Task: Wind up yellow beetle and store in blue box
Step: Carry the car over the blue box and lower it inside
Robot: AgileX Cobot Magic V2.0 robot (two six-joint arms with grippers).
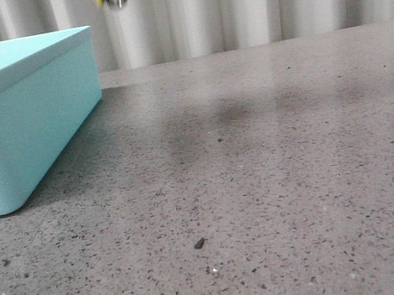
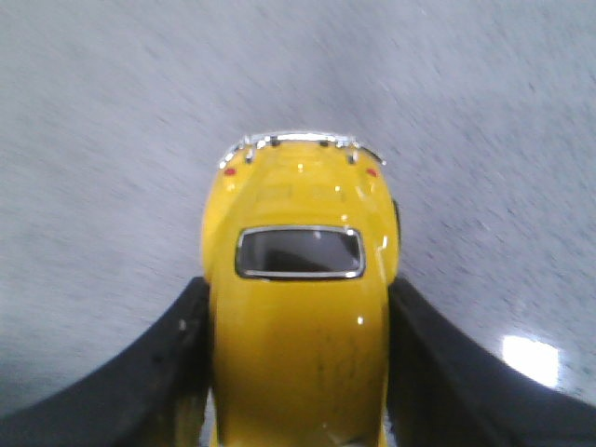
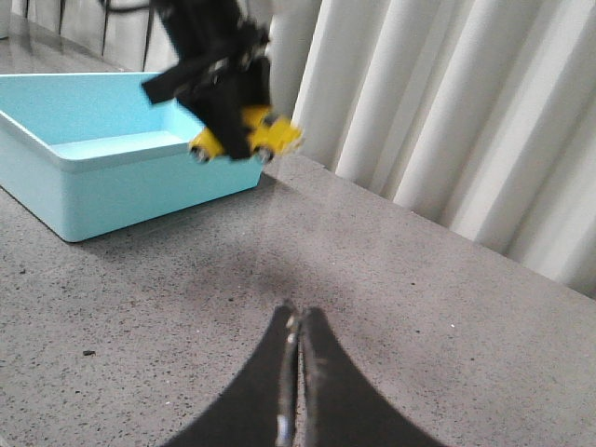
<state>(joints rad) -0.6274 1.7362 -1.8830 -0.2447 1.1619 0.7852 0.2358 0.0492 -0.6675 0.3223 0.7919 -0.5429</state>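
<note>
- Your grey speckled table [image 1: 263, 182] stands before pale curtains [image 1: 248, 2].
- Your left gripper [image 3: 219, 79] clamps the yellow beetle [image 2: 298, 279] in the air, near the blue box [image 1: 19, 124].
- Your right gripper [image 3: 296, 372] is pressed closed, empty.

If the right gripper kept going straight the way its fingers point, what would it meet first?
Most likely the bare tabletop ahead of the right gripper, whose jaws are shut and empty. The left gripper holding the yellow beetle and the blue box sit farther on; depth is unclear.
</note>
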